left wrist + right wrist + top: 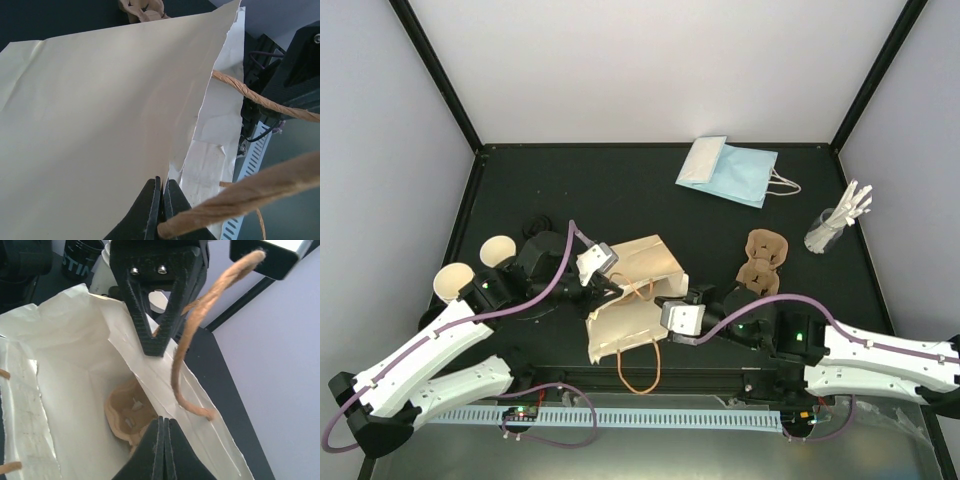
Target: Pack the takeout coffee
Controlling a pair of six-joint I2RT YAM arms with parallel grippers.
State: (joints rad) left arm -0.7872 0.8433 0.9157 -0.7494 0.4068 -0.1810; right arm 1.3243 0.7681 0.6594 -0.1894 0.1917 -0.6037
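The tan paper bag (638, 262) sits in the middle of the table between both arms, its mouth held apart. My left gripper (608, 288) (162, 184) is shut on one rim of the bag (100, 115), with a twine handle (240, 192) crossing in front of its fingers. My right gripper (664, 300) (164, 423) is shut on the opposite rim. Inside the bag (65, 390) lies a brown pulp cup carrier (122, 412). The left gripper's fingertips (155, 342) show at the far rim. The takeout coffee stands at the left.
Two lidless cream cups (500, 250) (453, 283) stand at the left. Another brown pulp carrier (766, 260) lies right of the bag. A blue bag (730, 170) lies at the back, and a glass of white utensils (835, 228) stands at the right. A handle loop (640, 372) hangs over the front edge.
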